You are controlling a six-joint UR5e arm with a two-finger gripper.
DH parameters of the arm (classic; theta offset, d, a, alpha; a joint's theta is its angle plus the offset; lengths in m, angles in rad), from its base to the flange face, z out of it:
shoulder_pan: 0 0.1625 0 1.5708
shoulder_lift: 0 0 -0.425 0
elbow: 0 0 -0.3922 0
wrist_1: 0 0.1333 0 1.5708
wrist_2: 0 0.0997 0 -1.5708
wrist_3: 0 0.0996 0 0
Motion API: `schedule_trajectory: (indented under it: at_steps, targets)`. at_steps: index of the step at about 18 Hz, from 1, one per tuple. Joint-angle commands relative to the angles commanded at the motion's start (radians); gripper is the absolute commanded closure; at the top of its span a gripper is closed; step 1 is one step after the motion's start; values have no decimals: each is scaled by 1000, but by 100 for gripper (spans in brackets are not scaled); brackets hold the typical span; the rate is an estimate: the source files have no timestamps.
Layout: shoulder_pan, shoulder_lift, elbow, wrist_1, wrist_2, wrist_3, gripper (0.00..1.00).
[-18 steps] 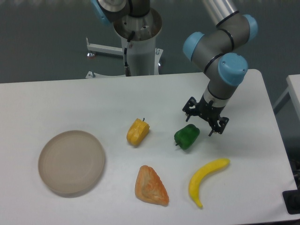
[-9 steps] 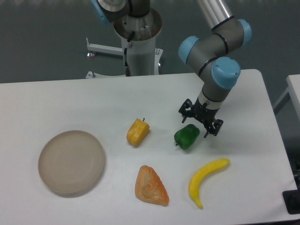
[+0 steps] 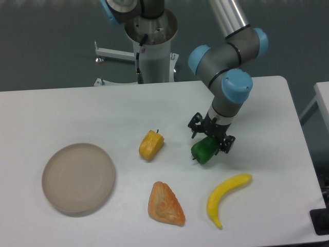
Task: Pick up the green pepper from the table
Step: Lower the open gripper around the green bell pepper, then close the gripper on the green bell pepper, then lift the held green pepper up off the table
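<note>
Green pepper (image 3: 203, 152) on table (image 3: 77, 110), stem lower-left, open jaws above

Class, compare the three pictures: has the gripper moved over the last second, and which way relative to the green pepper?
Yes. The gripper has shifted left, from the right of the green pepper to directly over it; the pepper itself has stayed put.

We are reaching our arm (image 3: 226, 49) down from the upper right, wrist bent downward. Our gripper (image 3: 211, 140) is pointing down, its two fingers spread apart.
</note>
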Motion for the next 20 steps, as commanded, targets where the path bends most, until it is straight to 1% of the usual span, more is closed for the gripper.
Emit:
schedule_trajectory:
  at_steps: [1, 3, 5, 6, 7, 10, 15, 17, 19, 20]
  targets:
    - [0, 0, 2, 3, 0, 6, 6]
    - [2, 0, 9, 3, 2, 11, 38]
    - [2, 0, 17, 2, 3, 12, 59]
    - [2, 0, 20, 3, 3, 15, 66]
    - [3, 2, 21, 3, 5, 15, 70]
    - [3, 11, 38, 2, 11, 17, 72]
    - [3, 43, 103, -11, 15, 18, 71]
    - [5, 54, 127, -15, 15, 38, 71]
    - [6, 63, 159, -55, 23, 81, 71]
    - [8, 67, 179, -81, 47, 95, 71]
